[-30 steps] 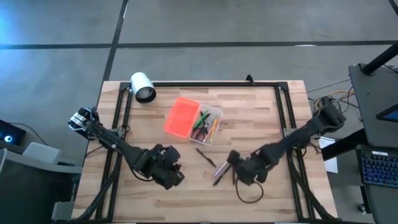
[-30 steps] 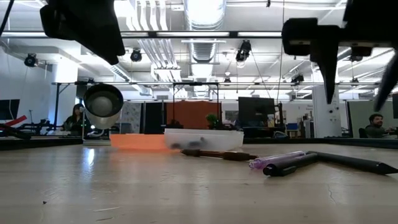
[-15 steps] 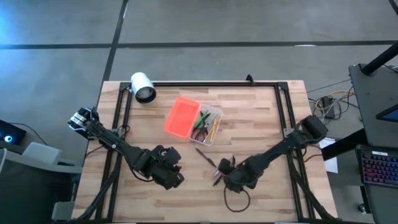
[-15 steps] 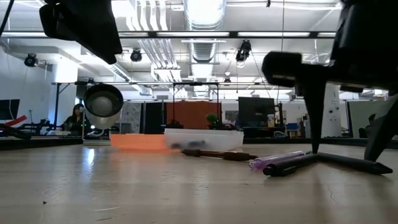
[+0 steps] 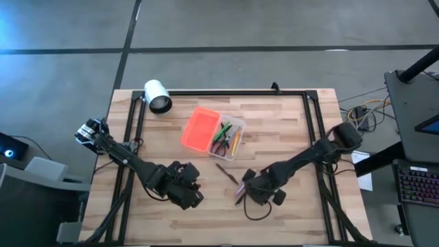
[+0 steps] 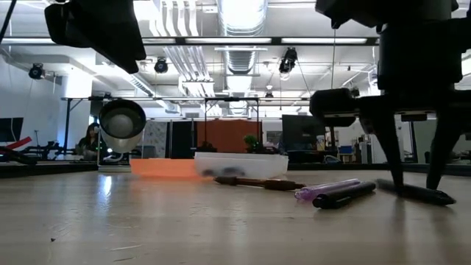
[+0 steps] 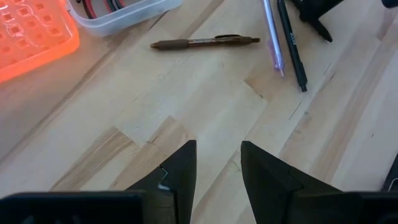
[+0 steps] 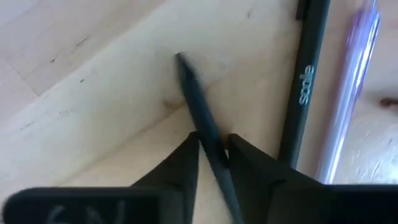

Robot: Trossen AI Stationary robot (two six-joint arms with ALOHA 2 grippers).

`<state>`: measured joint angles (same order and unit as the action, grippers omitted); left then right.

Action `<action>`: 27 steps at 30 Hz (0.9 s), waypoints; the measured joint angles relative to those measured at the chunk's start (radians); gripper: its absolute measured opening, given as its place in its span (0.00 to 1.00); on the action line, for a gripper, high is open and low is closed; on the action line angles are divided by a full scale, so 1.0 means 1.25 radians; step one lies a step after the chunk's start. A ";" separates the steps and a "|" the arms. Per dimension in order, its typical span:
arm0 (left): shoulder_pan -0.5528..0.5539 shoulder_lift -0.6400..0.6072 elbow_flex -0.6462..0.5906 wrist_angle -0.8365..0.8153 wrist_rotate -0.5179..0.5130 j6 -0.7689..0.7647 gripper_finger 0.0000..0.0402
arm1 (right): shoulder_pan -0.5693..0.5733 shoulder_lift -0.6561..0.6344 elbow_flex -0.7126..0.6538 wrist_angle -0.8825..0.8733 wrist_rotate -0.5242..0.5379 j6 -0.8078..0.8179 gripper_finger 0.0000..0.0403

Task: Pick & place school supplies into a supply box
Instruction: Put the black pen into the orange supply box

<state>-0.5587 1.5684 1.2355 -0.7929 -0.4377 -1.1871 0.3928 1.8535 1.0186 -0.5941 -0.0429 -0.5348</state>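
The supply box point(image 5: 230, 137) stands open at mid-table, its orange lid point(image 5: 200, 129) flat beside the clear tray, which holds scissors and pens. A brown pen point(image 5: 226, 171), a purple pen point(image 8: 351, 81) and a black pen point(image 8: 305, 87) lie on the table nearer the front. My right gripper point(image 5: 248, 192) is down at the table, open, with one finger on either side of a thin dark pen point(image 8: 196, 106), which lies flat on the table point(image 6: 416, 193). My left gripper point(image 5: 188, 195) waits at the front left, open and empty, above the table. My right gripper's fingers point(image 8: 186, 155) point down and stand across the dark pen point(image 8: 208, 134), which lies flat on the table between them. I cannot tell whether either finger touches it.
A white cylinder point(image 5: 158, 96) lies at the far left corner. A dark frame point(image 5: 226, 92) runs along the table's far, left and right sides. People show in the room beyond the table in the low view.
My right gripper has gone down to the table, until its fingers stand over the dark pen. In the low view the fingers stand closer together than before. The dark pen has shifted a little; the other pens have not moved.
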 joint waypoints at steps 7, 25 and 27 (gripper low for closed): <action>0.000 0.000 0.000 0.000 -0.001 -0.001 0.27 | -0.001 -0.009 -0.005 -0.011 0.009 0.118 0.05; 0.001 0.000 0.000 0.014 -0.029 0.005 0.27 | -0.390 -0.182 0.075 0.198 0.070 0.787 0.08; 0.001 0.000 0.000 0.015 -0.028 0.005 0.27 | -0.432 -0.142 0.084 0.214 0.053 0.816 0.12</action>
<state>-0.5579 1.5681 1.2358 -0.7746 -0.4732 -1.1805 -0.1468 1.6755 1.1233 -0.3261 0.0234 0.4849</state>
